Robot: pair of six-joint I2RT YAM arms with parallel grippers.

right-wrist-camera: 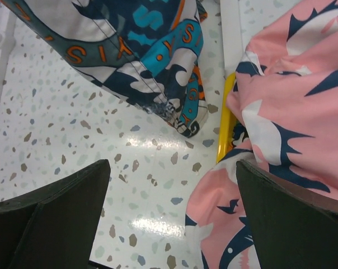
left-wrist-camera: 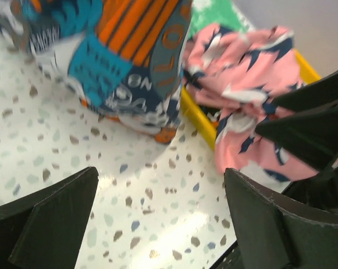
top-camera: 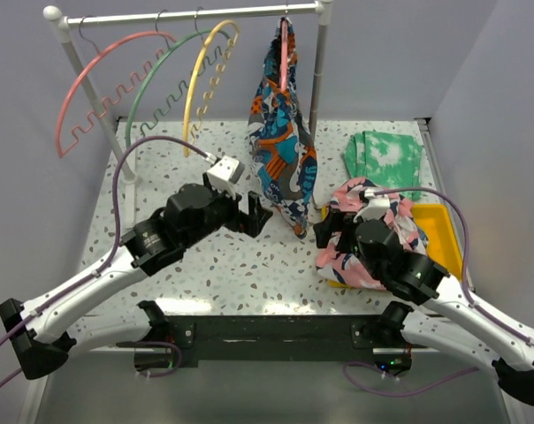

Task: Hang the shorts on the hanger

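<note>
At the upper centre of the overhead frame, near the right end of the rail: the shorts, draped on the hanger, which is seen edge-on with its hook over the rail. Cloth hanging long and narrow, lower end down at the table around mid-frame. Further left on the same rail: a second pink hanger, a green hanger, a yellow hanger.

Just left of the shorts' lower end: the left claw, near the cloth but apart from it. In the left wrist frame, fingers spread wide and holding nothing, only speckled table in the gap; shorts across the upper left and centre, beyond the fingertips.

Just right of that lower end: the right claw, likewise near and apart. In the right wrist frame, fingers wide and holding nothing; shorts in the upper left and centre, ahead of the fingertips.

Behind and under the right claw: a pink floral garment, heaped over the near edge of a yellow tray. Beyond the tray, toward the upper right: a green-and-white cloth, flat on the table.
</note>
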